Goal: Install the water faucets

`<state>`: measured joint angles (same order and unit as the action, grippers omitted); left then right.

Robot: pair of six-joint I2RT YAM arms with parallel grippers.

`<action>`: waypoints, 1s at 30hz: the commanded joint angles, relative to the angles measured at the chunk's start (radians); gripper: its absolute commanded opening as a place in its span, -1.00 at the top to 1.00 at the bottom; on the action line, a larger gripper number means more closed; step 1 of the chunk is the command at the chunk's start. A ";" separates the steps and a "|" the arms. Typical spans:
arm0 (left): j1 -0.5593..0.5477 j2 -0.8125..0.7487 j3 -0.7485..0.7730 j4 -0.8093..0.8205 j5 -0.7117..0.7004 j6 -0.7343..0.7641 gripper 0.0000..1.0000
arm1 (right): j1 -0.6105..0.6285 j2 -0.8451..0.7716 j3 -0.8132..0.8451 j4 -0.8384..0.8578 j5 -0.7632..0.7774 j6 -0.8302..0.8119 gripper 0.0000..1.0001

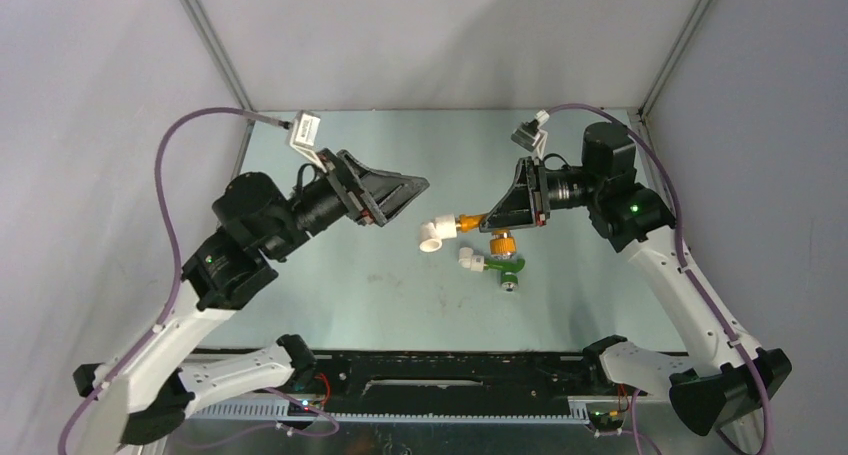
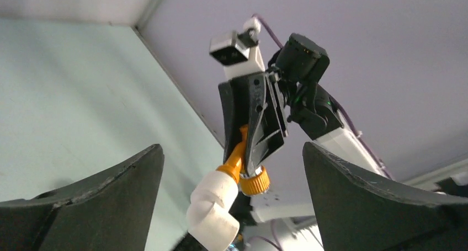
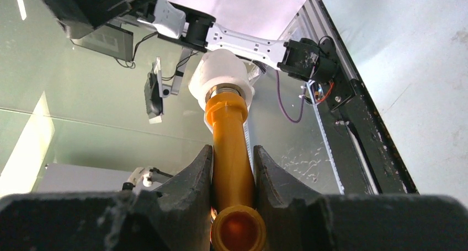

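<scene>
My right gripper point(image 1: 492, 218) point(image 3: 232, 149) is shut on the body of the orange water faucet point(image 1: 470, 219) point(image 3: 229, 151), held above the table. A white elbow fitting point(image 1: 435, 233) point(image 3: 221, 74) point(image 2: 212, 207) sits on that faucet's threaded end, pointing toward the left arm. My left gripper point(image 1: 415, 197) point(image 2: 232, 146) is open with nothing between its fingers, a short way left of the elbow and facing it. The green water faucet point(image 1: 508, 267) lies on the table below the right gripper, with a white elbow point(image 1: 468, 260) at its left end. An orange ribbed knob point(image 1: 503, 243) point(image 2: 255, 182) shows just under the right fingertips.
The pale green tabletop point(image 1: 330, 285) is boxed in by grey walls point(image 1: 100, 95) on three sides. A black rail with wiring point(image 1: 440, 385) runs along the near edge between the arm bases. Purple cables point(image 1: 170, 145) loop off both arms.
</scene>
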<state>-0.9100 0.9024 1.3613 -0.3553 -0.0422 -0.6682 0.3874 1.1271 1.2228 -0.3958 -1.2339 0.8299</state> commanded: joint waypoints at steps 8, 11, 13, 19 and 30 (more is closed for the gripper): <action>0.157 0.002 -0.256 0.225 0.524 -0.560 -0.99 | -0.005 -0.038 0.014 0.091 -0.029 0.035 1.00; 0.157 0.012 -0.313 0.324 0.580 -0.636 -0.99 | -0.008 -0.041 0.015 0.093 -0.024 0.039 1.00; 0.157 0.012 -0.353 0.414 0.603 -0.685 -0.86 | -0.010 -0.041 0.014 0.096 -0.021 0.041 1.00; 0.153 0.021 -0.400 0.521 0.645 -0.745 -0.31 | -0.021 -0.046 0.014 0.107 -0.022 0.053 1.00; 0.134 0.052 -0.301 0.289 0.613 -0.535 1.00 | -0.025 -0.051 0.014 0.101 -0.031 0.065 1.00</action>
<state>-0.7631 0.9459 0.9657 0.0673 0.5701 -1.3563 0.3626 1.0920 1.2228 -0.3328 -1.2430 0.8787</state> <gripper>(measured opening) 0.370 0.296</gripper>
